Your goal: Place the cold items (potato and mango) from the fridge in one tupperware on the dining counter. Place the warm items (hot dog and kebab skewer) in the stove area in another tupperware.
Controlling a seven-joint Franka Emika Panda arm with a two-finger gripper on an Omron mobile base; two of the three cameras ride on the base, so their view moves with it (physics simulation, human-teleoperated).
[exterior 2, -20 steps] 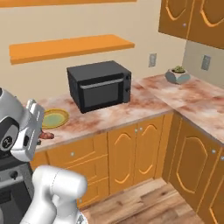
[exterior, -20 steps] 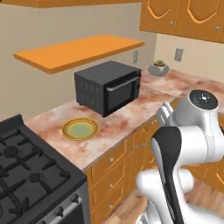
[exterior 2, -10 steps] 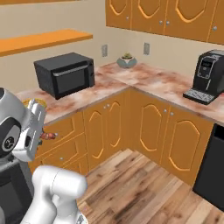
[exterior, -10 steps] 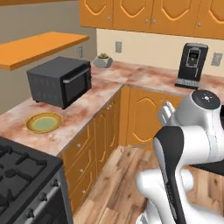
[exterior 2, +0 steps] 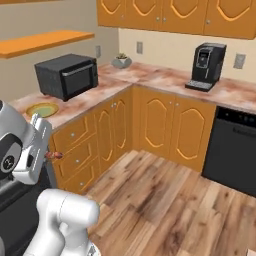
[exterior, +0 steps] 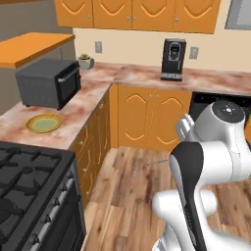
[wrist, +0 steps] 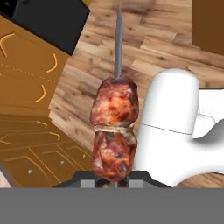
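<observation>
- Gripping the skewer (wrist: 114, 131) at its lower end, the gripper (wrist: 113, 183) had its fingers clenched on it; in the hand view the meat rose straight up from between the two dark tips, which showed just at the bottom of the picture.
- Two browned chunks of meat sat stacked on the stick, with a pale ring between them, and the lower chunk lay right above the fingertips.
- A bare metal point stood out beyond the upper chunk, well clear of the fingers.
- Behind the skewer in that view were wood floor (wrist: 175, 52), orange cabinet doors (wrist: 30, 144) and a black panel at the upper left.
- From the right base view, the gripper (exterior 2: 50, 152) was carried low by the arm's side, in front of the cabinet drawers (exterior 2: 77, 150); a small reddish end of the skewer (exterior 2: 54, 155) showed beside the hand.
- In the left base view, the hand (exterior: 185, 128) was mostly hidden behind the arm's white body, so the fingers could not be made out there.
- On the counter (exterior: 81, 105) stood a black microwave (exterior: 48, 82), with a yellow plate (exterior: 44, 122) near it and a small potted plant (exterior: 86, 61) farther back.
- A coffee machine (exterior: 173, 59) stood on the back counter, and a black stove (exterior: 24, 186) lay at the lower left.
- A dark dishwasher (exterior 2: 231, 150) front was set under the counter in the right base view.
</observation>
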